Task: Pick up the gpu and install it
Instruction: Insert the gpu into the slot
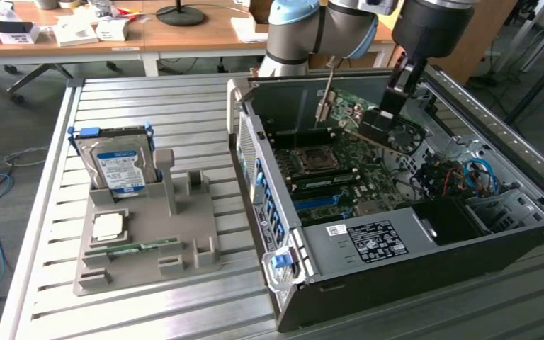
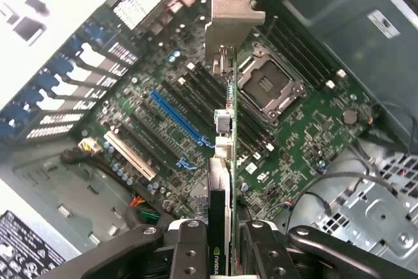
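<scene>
currently the gpu (image 1: 378, 126) is being held inside the open computer case (image 1: 367, 283), clamped edge-on between the two fingers of the gripper (image 1: 392, 106), which are being pressed against its flat faces. in the wrist view the gripper (image 2: 222, 243) is being shown closed on the card's near end, and the gpu (image 2: 223, 161) is being carried with its pale metal bracket at the far end, over the motherboard (image 2: 150, 96), between the long blue slot (image 2: 179, 119) and the cpu socket (image 2: 271, 86). whether its lower edge is touching the board cannot be told. on the exterior view's left, the hard drive (image 1: 116, 166) is being propped upright in the grey holder (image 1: 192, 234) on the slatted table (image 1: 159, 99), well apart from the case, and the green memory stick (image 1: 138, 248) is being cradled flat in the same holder.
</scene>
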Action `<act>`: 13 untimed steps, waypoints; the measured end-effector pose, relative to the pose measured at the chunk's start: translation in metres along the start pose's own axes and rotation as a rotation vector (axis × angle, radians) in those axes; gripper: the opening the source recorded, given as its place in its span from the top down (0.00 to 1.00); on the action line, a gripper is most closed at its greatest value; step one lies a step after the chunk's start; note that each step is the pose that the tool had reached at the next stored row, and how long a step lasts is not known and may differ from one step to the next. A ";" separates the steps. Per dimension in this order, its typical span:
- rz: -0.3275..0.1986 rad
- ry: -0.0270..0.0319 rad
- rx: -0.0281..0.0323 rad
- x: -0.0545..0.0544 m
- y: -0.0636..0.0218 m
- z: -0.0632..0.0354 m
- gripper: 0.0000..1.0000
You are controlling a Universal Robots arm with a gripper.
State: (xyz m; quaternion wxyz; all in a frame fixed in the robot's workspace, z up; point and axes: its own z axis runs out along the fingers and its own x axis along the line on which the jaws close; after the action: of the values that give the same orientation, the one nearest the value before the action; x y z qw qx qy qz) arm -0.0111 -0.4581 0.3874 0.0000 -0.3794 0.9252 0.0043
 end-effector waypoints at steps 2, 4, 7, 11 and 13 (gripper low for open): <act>-0.030 0.0021 0.0018 0.000 0.0000 0.0005 0.74; -0.061 0.0043 0.0036 0.000 0.0001 0.0009 0.74; -0.107 0.0075 0.0064 0.000 0.0002 0.0017 0.74; -0.166 0.0113 0.0097 0.000 0.0003 0.0028 0.74; -0.194 0.0132 0.0113 0.000 0.0003 0.0033 0.74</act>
State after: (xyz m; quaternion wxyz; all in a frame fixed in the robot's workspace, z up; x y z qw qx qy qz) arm -0.0116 -0.4581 0.3841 -0.0035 -0.4674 0.8840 -0.0035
